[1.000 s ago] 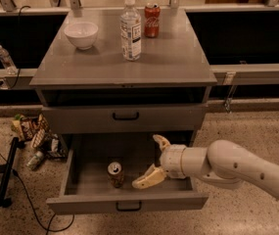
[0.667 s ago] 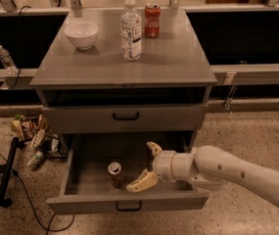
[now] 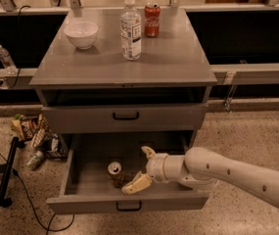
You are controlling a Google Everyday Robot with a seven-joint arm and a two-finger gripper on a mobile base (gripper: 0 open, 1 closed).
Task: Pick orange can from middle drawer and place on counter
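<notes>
The orange can stands upright inside the open middle drawer, left of centre. My gripper reaches into the drawer from the right, just right of the can. Its two cream fingers are spread open: one fingertip lies close by the can's base, the other is raised behind. Nothing is held. The counter is the grey cabinet top above.
On the counter stand a white bowl, a clear bottle and a red cola can. The drawer above is shut. Wrappers and a bottle litter the floor at left, beside a black stand.
My arm has slid left into the drawer. The open gripper has come closer to the orange can, its lower finger now almost at the can's base.
</notes>
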